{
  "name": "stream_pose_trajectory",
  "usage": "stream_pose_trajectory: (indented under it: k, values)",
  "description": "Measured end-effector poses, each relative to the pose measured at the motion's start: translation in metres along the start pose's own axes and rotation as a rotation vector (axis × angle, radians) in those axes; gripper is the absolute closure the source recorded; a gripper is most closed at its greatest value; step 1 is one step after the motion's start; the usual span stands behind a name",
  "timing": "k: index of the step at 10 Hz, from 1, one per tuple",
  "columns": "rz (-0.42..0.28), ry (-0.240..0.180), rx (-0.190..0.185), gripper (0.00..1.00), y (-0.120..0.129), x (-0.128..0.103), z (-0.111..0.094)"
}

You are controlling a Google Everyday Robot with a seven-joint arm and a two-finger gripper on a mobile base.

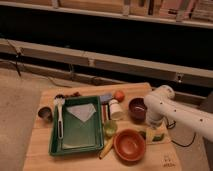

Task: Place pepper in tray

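Observation:
The dark green tray [54, 146] lies on the left half of the wooden table, with a white napkin [81, 112] and a white-handled brush [59, 117] in it. My white arm reaches in from the right and bends down. The gripper [152, 131] is low over the table, just right of the red-brown bowl [130, 145] and in front of the dark bowl [137, 108]. A small green piece that looks like the pepper [146, 134] shows at the gripper's tip. It is well apart from the tray.
A lime-green cup [110, 128] and a yellow-orange vegetable [106, 148] lie between the tray and the red-brown bowl. A white bottle [115, 109], an orange fruit [119, 95] and a blue item [106, 98] stand behind them. A metal cup [45, 113] stands left of the tray.

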Motion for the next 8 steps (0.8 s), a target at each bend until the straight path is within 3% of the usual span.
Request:
stream_pose_trajectory:
  k: [4,8]
  values:
    - [-0.016,0.021,-0.007,0.20,-0.001,-0.004,0.006]
    - [-0.023,0.010,-0.031,0.20,-0.003,-0.006,0.015]
